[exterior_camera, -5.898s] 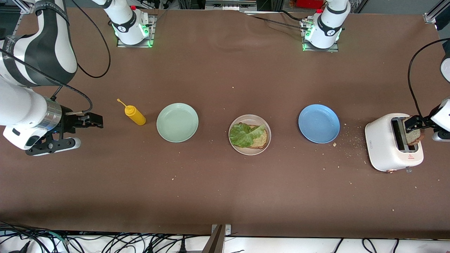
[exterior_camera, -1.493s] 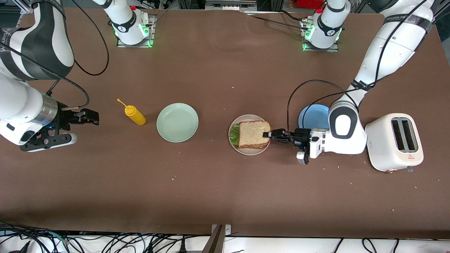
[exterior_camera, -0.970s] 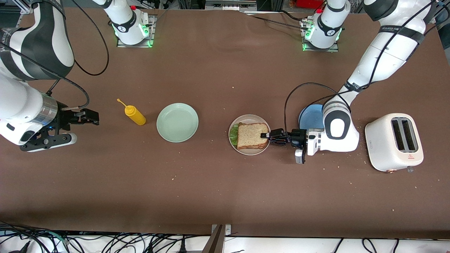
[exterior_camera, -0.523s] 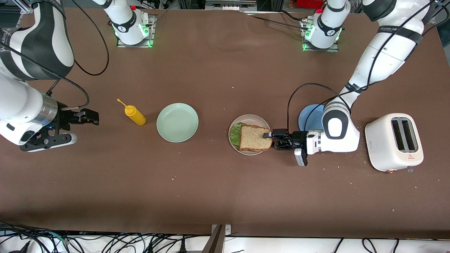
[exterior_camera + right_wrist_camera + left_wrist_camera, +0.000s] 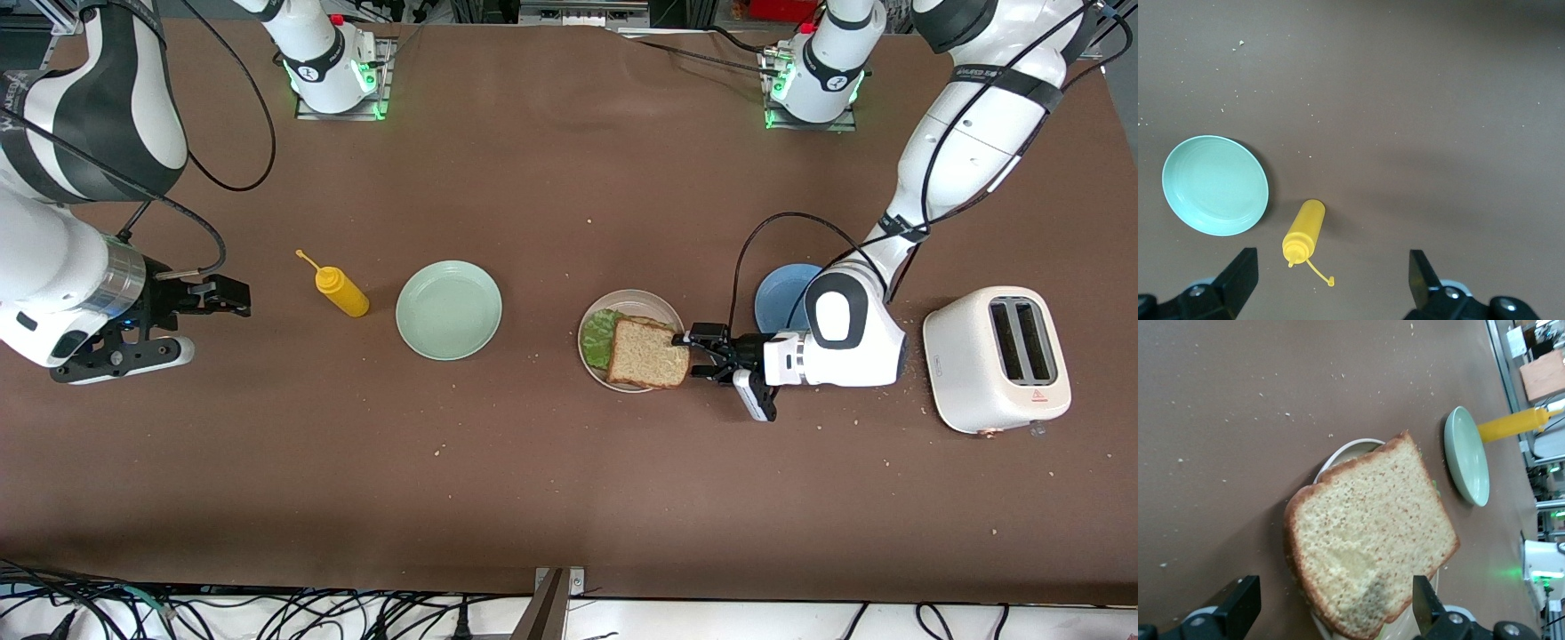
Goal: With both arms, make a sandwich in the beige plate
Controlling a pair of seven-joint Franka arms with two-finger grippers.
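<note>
Left gripper [image 5: 698, 356] has its fingers [image 5: 1238, 610] released at 3 o'clock of the sandwich [image 5: 647, 354], which sits skewed on the beige plate [image 5: 628, 300], overhanging its rim toward it; right gripper [image 5: 191, 322] waits, spread.

Three plates are seen on the table [image 5: 551, 480]: one beige plate [image 5: 627, 300], one mint-green plate [image 5: 449, 309] and one blue plate [image 5: 781, 293]. One sandwich [image 5: 647, 353] is counted, made of two bread slices with one green lettuce leaf [image 5: 597, 336] between them. One yellow squeeze bottle [image 5: 341, 291] and one white toaster [image 5: 997, 358] with two slots are seen. Two arms are counted, each with one gripper: the left gripper [image 5: 702, 356] and the right gripper [image 5: 227, 300]. Many small crumbs are scattered about.
</note>
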